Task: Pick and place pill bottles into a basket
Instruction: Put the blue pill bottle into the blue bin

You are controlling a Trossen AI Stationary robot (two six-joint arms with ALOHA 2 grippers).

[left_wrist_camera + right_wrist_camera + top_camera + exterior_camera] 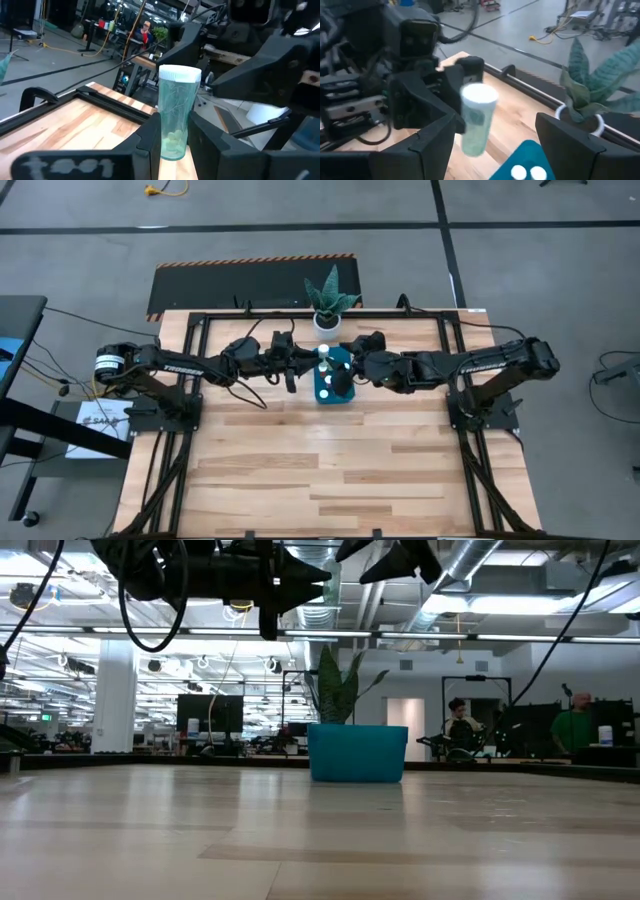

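the worktop (300, 480) is pale butcher-block wood in a black frame, standing on a grey concrete floor (560, 290) crossed by dark lines, with a black mat edged in orange stripes (250, 285) behind it. the low view looks into a large open hall with exposed ducts, strip lights and benches, where two people (460, 725) show at the far right, one of them in green. one teal basket (332, 380) sits near the back middle of the worktop, just in front of one white pot holding a spiky green plant (328, 302). the high view shows about three white caps (325, 363) inside the basket, partly covered by the arms; the right wrist view shows two caps (529, 173) there, so an exact count cannot be told. one more pill bottle (177, 112), clear greenish with a white cap and a few pale pills at its bottom, is up in the air, upright and clamped between the closed fingers of the left pincer (172, 135), just to the left of the basket. two dark arms meet over the basket. the right pincer (495, 140) hangs above it with its fingers spread partly open, grasping nothing; the held pill bottle shows between them in that wrist view without touching either finger.
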